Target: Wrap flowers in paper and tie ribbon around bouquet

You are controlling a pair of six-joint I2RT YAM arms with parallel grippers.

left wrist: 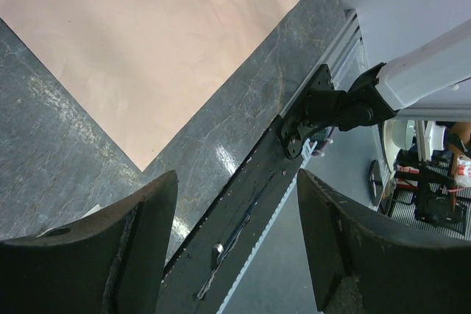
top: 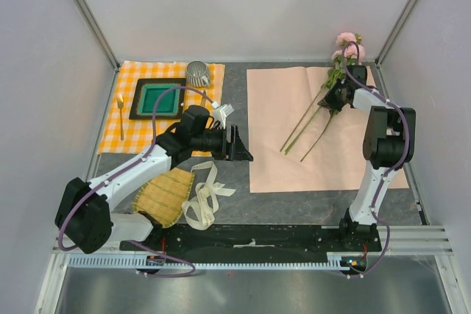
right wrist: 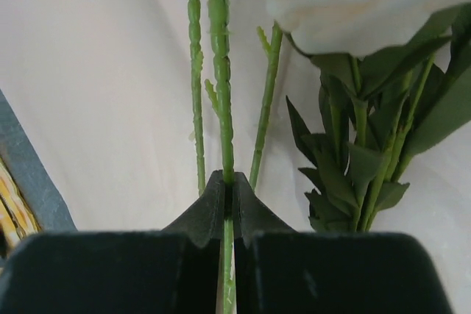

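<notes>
The flowers [top: 304,119] lie slantwise near the bench's far right corner: pale pink blooms [top: 346,39] reach past the far edge of the paper [top: 294,167], and three long thin green stems run back over the sheet toward its middle, with dark leaves bunched just under the heads. The right end effector [top: 340,97] is closed tight on one stem [right wrist: 224,108], the other two stems lying free just beside it. The paper, plain pink and flat, covers the right half of the grey bench [top: 235,93]. The left end effector [left wrist: 235,189] hangs over bare bench just left of the paper, fingers spread wide with nothing between them. The cream ribbon [top: 204,200] lies loosely looped near the front edge, beside a woven bamboo mat [top: 165,193]. At the far left, an orange-checked cloth [top: 132,134] carries a dark-rimmed tray [top: 137,101] showing its green floor, and a ribbed metal cup [top: 198,73] whose contents cannot be made out.
</notes>
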